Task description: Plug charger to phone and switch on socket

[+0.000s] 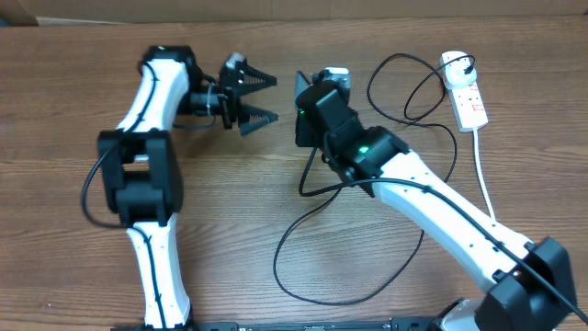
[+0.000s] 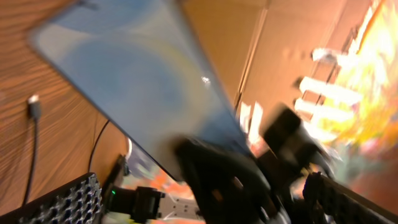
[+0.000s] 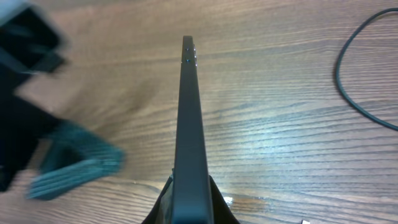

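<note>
The phone [image 1: 302, 108] stands on edge above the table, held by my right gripper [image 1: 310, 119], which is shut on its lower part. It shows edge-on in the right wrist view [image 3: 189, 112], between the fingers [image 3: 189, 208]. Its blue lit screen [image 2: 130, 81] faces my left gripper [image 1: 262, 98], which is open and empty just left of it. The charger's black cable [image 1: 277, 262] loops over the table. Its connector tip [image 2: 35, 107] lies free on the wood. The white socket [image 1: 467, 92] lies at the far right with a plug in it.
The socket's thick white cord [image 1: 484, 179] runs toward the front right. A cardboard wall [image 1: 294, 7] lines the back edge of the table. Part of the black cable [image 3: 354, 93] curves on the wood to the right of the phone.
</note>
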Robot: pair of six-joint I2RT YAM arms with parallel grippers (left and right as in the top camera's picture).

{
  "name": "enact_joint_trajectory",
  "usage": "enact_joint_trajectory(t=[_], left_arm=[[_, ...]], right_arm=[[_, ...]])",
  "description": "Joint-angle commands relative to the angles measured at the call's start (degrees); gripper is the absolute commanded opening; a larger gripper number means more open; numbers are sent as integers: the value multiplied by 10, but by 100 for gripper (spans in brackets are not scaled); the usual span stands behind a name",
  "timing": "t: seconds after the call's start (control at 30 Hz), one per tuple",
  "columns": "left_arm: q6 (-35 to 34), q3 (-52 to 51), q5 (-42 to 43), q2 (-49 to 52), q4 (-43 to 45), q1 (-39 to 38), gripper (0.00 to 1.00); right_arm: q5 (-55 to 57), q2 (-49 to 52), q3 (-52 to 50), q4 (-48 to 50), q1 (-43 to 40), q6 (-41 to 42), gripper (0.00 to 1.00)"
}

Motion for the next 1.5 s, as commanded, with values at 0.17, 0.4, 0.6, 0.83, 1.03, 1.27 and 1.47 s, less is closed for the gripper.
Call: enact_joint_trajectory(t=[0.17,0.4,0.6,0.83,1.03,1.27,1.47], left_arm=[[-102,5,-268,-303,-2,-6,100],[-305,2,-570,-552,-2,-55,100],[-458,-81,-745,-741,-2,-88,100],[-505,-241,-778,-881,-2,-88,99],[-505,-320,-779,-938,3,-88,100],[-507,-375,-792,-957,58,-88,100],[-518,-423,-795,-956,130,-88,99]], right_arm=[[-116,-44,10,-21,-85,30,4],[-146,-44,10,-27,-93,58,4],[-187,-44,10,-21,-93,60,4],[-208,-44,10,-21,-93,60,4],[-208,-44,10,-21,-93,60,4],[-208,-44,10,-21,-93,69,4],[-209,-44,10,-14,-93,85,4]])
